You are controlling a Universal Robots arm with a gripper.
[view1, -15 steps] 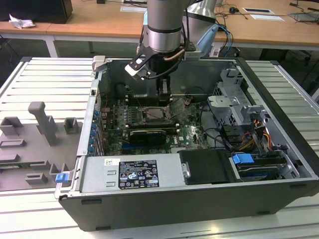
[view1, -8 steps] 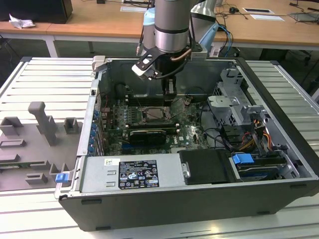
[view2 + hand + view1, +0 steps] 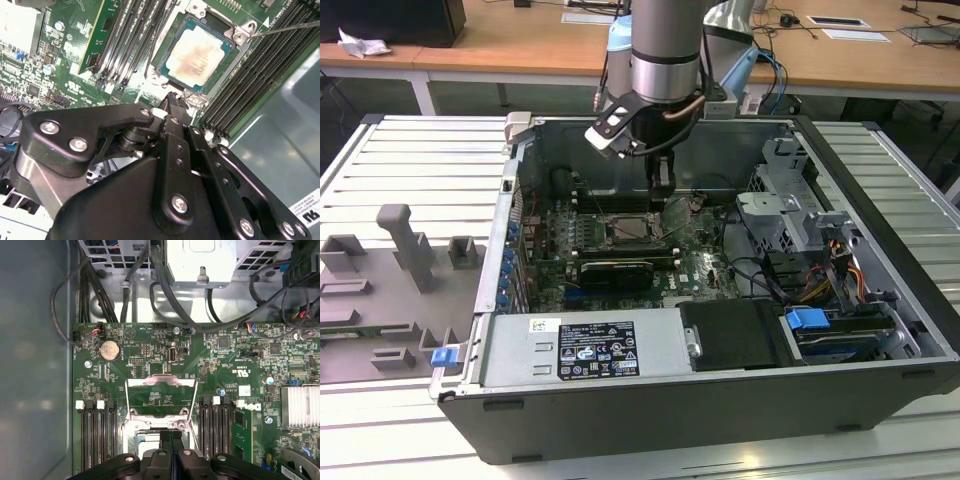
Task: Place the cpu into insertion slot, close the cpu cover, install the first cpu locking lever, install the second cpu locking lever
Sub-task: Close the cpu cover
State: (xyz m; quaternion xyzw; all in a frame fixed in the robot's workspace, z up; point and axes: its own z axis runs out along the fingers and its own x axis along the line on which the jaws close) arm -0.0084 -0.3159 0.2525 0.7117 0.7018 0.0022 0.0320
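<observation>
The cpu (image 3: pixel 199 54) sits inside the open computer case (image 3: pixel 620 445), on the green motherboard (image 3: pixel 150 340), seated flat in the insertion slot (image 3: pixel 238 34). The cpu cover (image 3: pixel 160 381) stands tilted open. The pincer (image 3: pixel 170 435), fingers together and empty, hangs just beside the cpu.

A robotics lab — a robot arm (image 3: pixel 665 50) hangs over an open PC case (image 3: pixel 620 430) on a slatted metal bench (image 3: pixel 410 150), wooden desks (image 3: pixel 520 40) behind.

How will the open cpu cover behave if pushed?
The cpu cover is a thin metal frame with a cut-out centre, so probably light and slightly springy. It stands raised beside the seated cpu, so a push would likely swing it on a hinge, not slide it.
</observation>
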